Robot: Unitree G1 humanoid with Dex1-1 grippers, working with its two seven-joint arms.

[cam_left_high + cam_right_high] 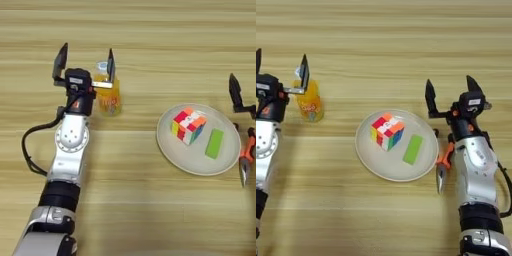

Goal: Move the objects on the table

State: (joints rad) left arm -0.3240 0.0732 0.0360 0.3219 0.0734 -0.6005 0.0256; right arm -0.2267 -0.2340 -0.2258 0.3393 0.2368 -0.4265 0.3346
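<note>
1. In my left eye view the whole left arm runs up from the bottom edge to the left gripper (86, 62), both black fingers in frame. The right eye view cuts that gripper at the picture's left edge, so only its inner finger shows fully there.
2. The right eye view gives me the whole right arm and the right gripper (451, 92); the left eye view shows only one of its fingers at the right edge.
3. The left gripper's fingers stand spread wide apart, holding nothing. The orange-juice bottle (109, 96) stands upright on the table (150, 35), just beside the gripper's inner finger. That finger's tip overlaps the white cap, but I can't say for sure whether it touches the bottle or merely sits in front of it.
4. The right gripper is spread open too, and empty, hanging over bare wood just off the right rim of the plate (368, 150).
5. The puzzle cube (387, 131) sits on the left half of the round beige plate, well apart from the left gripper and nearer the right gripper, with no finger touching it.
6. The flat green block (413, 149) lies on the plate just right of the cube.
7. The orange-handled pliers (442, 165) lie on the table between the plate's right rim and the right forearm, tip pointing towards me.
</note>
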